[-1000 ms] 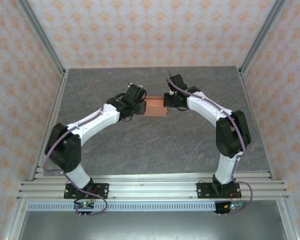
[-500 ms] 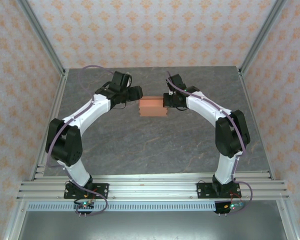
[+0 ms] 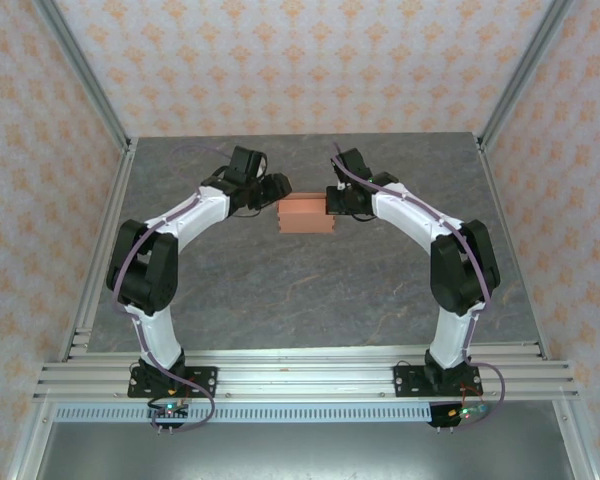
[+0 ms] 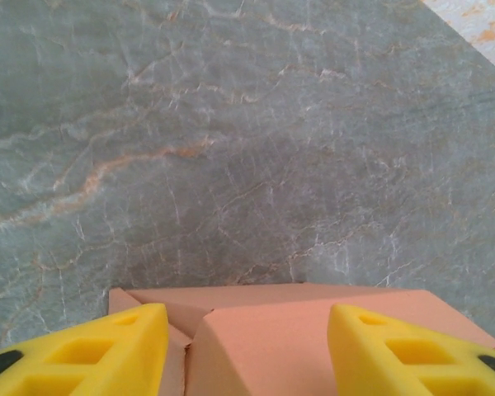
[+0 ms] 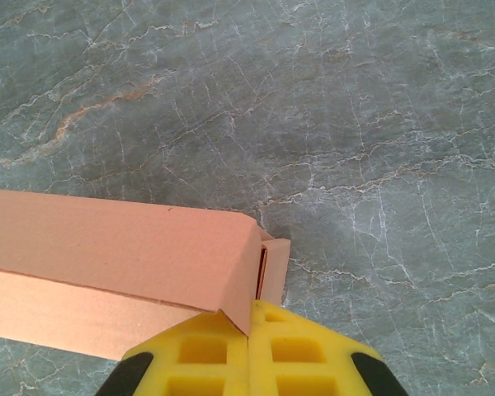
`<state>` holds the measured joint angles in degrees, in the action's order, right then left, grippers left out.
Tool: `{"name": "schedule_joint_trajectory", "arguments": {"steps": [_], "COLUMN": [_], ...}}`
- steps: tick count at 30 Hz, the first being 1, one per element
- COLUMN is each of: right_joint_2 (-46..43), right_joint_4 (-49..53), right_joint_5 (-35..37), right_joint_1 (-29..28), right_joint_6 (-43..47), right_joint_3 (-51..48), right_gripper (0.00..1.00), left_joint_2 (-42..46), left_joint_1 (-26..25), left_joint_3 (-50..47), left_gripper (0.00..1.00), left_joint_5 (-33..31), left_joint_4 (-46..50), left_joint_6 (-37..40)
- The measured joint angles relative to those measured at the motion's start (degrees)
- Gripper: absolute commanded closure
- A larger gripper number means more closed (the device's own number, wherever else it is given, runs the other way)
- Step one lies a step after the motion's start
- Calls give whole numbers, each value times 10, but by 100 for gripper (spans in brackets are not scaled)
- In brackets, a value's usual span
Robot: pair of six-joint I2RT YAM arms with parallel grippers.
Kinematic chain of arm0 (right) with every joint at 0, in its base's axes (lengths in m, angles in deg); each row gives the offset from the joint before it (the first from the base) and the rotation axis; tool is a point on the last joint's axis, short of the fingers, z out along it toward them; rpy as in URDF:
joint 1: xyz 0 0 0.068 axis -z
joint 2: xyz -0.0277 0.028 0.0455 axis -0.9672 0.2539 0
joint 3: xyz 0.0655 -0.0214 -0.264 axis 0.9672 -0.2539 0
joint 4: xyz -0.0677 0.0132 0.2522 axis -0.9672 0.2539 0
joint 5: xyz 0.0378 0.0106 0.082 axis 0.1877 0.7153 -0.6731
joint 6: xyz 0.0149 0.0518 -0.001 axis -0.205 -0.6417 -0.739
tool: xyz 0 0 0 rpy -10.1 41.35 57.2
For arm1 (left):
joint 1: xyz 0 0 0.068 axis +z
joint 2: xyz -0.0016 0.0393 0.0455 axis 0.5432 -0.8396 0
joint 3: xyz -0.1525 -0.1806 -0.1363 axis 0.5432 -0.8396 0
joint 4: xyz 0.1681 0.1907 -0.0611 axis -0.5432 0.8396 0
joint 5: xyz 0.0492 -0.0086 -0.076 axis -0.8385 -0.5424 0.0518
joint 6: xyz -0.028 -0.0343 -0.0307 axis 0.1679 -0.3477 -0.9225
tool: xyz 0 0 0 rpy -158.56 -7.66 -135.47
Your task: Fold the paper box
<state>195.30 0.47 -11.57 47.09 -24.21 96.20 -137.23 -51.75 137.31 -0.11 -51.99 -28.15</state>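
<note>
While the right gripper [image 5: 249, 318] pinches the box [image 3: 305, 213] by its right end, fingers closed on the card, the left gripper [image 3: 277, 186] hangs at the left end with fingers apart, holding nothing. The box sits far-centre on the table [image 3: 310, 290], between both grippers. Step, as judged: closing the left end flaps. The next move calls for pressing them inward. Count: one box, two grippers.

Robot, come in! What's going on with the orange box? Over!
Right gripper: jaws shut on end of paper box. Left gripper: jaws open, over its other end. Box looks folded into shape. No obstacle seen.
</note>
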Motion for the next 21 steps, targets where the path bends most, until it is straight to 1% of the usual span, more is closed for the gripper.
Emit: {"name": "schedule_joint_trajectory", "arguments": {"steps": [3,12,18,21], "right_joint_2": [0,1,1,1], "right_joint_4": [0,0,0,0], "right_joint_5": [4,10,17,19], "right_joint_1": [0,-4,-7,-7], "right_joint_6": [0,-2,-5,-7], "right_joint_3": [0,0,0,0], "right_gripper": [100,100,100,99], "left_joint_2": [3,28,30,31], "left_joint_1": [0,1,1,1], "left_joint_3": [-25,-95,-113,-119], "left_gripper": [53,62,63,66], "left_joint_5": [13,18,18,18], "left_joint_4": [-39,-131,-162,-172], "left_joint_6": [-25,-82,-99,-101]}}
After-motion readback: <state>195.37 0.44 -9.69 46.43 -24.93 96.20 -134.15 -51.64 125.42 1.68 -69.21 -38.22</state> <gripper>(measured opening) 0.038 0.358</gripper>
